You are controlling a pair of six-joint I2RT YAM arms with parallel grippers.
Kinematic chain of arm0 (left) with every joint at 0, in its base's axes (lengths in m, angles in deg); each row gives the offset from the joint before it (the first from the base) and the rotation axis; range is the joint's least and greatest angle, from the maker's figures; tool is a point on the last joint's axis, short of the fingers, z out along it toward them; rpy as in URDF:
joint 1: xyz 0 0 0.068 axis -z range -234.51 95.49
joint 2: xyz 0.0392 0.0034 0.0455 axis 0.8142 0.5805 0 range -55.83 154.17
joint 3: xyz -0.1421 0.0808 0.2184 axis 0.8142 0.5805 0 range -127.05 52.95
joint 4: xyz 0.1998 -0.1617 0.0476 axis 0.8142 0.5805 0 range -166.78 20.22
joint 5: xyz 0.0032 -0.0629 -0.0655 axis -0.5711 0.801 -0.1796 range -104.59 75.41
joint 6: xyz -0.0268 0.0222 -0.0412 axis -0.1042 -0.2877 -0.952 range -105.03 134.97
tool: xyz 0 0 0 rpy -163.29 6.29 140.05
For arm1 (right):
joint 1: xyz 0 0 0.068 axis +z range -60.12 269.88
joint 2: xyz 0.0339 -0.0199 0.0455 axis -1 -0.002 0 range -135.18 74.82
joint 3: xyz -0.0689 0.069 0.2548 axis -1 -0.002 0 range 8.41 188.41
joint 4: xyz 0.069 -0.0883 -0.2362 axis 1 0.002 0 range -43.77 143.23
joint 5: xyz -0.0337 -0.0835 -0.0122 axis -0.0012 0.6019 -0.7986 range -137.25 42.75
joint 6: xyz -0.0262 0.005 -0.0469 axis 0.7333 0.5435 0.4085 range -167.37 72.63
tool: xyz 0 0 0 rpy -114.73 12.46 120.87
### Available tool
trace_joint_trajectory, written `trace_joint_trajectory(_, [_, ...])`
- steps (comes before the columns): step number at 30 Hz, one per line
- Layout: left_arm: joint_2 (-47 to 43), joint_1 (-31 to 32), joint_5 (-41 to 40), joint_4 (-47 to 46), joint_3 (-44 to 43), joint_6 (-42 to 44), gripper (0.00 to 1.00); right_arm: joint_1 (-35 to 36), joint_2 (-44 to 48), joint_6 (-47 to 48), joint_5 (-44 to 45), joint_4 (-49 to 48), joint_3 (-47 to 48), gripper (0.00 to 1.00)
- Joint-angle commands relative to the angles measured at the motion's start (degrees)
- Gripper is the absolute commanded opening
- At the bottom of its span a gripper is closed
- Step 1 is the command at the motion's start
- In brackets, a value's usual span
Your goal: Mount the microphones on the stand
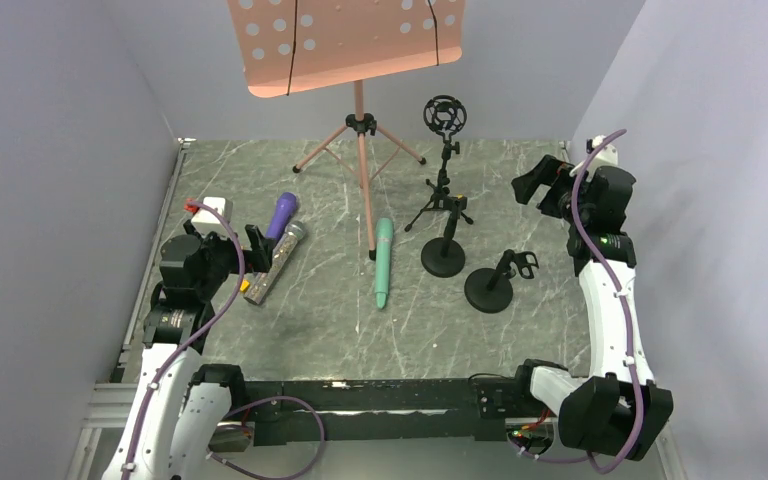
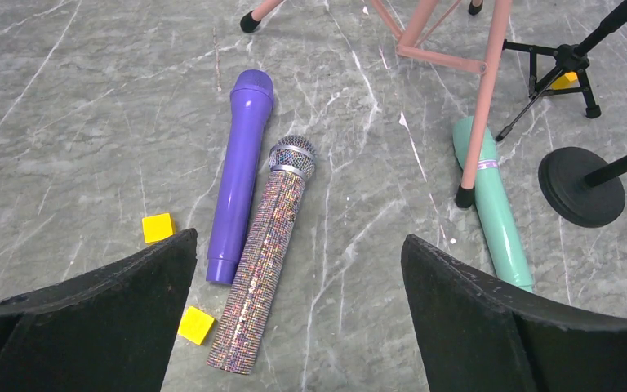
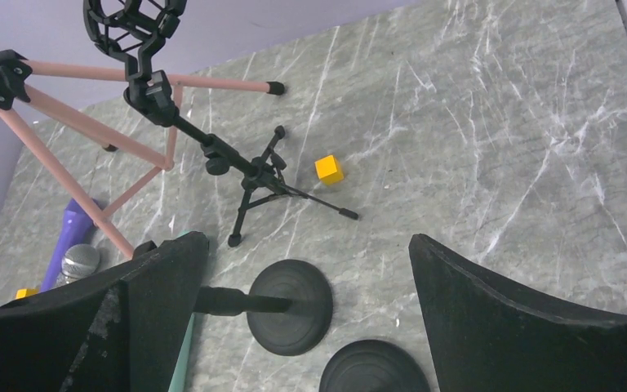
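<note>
Three microphones lie flat on the grey marble table. The purple one and the glittery silver one lie side by side at the left. The mint green one lies mid-table. Three black stands are right of centre: a tripod stand with a ring shock mount, a round-base stand, and a round-base stand with a clip. My left gripper hangs open above the silver microphone's handle. My right gripper is open to the right of the round bases, holding nothing.
A pink music stand stands at the back; one leg's foot ends right against the mint microphone. Small yellow cubes lie on the table. A white box sits on my left wrist. Grey walls enclose three sides.
</note>
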Motion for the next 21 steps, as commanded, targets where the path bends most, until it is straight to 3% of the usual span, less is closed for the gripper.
trace_joint_trajectory(1, [-0.7, -0.18, 0.99, -2.7, -1.74, 0.69, 0.99, 0.06, 0.56, -0.25, 0.11, -0.89, 3.52, 1.0])
trace_joint_trajectory(6, [-0.53, -0.17, 1.57, -2.62, -1.83, 0.69, 0.99, 0.12, -0.03, 8.55, -10.82, -0.47, 4.29, 1.0])
trace_joint_trajectory(12, [-0.4, -0.17, 3.61, -2.91, -1.83, 0.53, 0.99, 1.28, -1.14, 35.49, -34.69, 10.0, 7.4, 1.0])
trace_joint_trajectory(16, [0.1, -0.13, 5.57, -3.08, -1.95, 0.51, 0.99, 3.54, -1.66, 42.82, -30.86, 15.88, 9.6, 1.0])
trace_joint_trajectory(21, [0.44, -0.17, 6.28, -2.92, -2.09, 0.6, 0.99, 4.63, -5.02, 37.63, -25.78, 15.23, 12.46, 1.0])
